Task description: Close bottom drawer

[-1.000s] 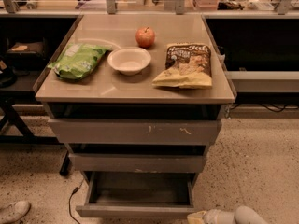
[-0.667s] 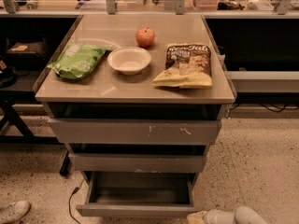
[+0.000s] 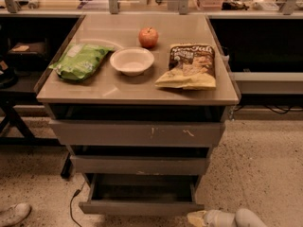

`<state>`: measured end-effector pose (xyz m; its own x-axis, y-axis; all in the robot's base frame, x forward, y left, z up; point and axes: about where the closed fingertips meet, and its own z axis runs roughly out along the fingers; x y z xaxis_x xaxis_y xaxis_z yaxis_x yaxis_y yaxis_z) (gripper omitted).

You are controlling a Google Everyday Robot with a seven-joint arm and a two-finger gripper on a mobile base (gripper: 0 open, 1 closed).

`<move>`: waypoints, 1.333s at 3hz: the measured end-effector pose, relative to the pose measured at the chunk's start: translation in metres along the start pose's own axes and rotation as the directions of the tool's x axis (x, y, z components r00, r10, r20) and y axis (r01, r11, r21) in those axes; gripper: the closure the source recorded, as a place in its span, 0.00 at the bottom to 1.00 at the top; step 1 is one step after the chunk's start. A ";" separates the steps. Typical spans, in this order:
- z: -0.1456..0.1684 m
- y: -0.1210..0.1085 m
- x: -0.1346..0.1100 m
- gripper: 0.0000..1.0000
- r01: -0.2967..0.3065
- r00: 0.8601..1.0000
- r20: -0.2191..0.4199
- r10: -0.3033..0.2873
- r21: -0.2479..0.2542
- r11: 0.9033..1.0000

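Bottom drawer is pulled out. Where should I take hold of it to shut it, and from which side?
Probably take the bottom drawer at the middle of its flat front panel, coming from the front: it shows no handle and should slide straight back. The end effector sits low, beside that panel's right-hand end.

Bottom drawer [image 3: 141,208], slim grey-beige metal tray: pulled out, interior dark, front panel standing forward of the two fronts above it. Pale gripper [image 3: 195,218]: low at the floor, just right of the drawer's front right corner. Directly above the drawer: mid-width grey front [image 3: 139,165], then wide scratched front [image 3: 137,133]. Higher still, beige tabletop [image 3: 118,86] carrying a green crinkled bag [image 3: 79,60], white round bowl [image 3: 132,60], red apple [image 3: 148,37] and brown-yellow chip bag [image 3: 189,66]. Black cable [image 3: 72,205] left of the drawer.
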<state>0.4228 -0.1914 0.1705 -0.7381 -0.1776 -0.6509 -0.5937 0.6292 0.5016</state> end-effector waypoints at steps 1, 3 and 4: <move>0.014 -0.022 -0.023 1.00 0.007 0.997 0.071 -0.008 0.020 1.000; 0.030 -0.050 -0.061 1.00 0.004 0.981 0.194 -0.014 0.048 0.999; 0.035 -0.061 -0.081 1.00 -0.002 0.966 0.259 -0.014 0.062 0.998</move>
<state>0.5307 -0.1887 0.1726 -0.6215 0.0158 -0.7832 -0.5711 0.6752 0.4668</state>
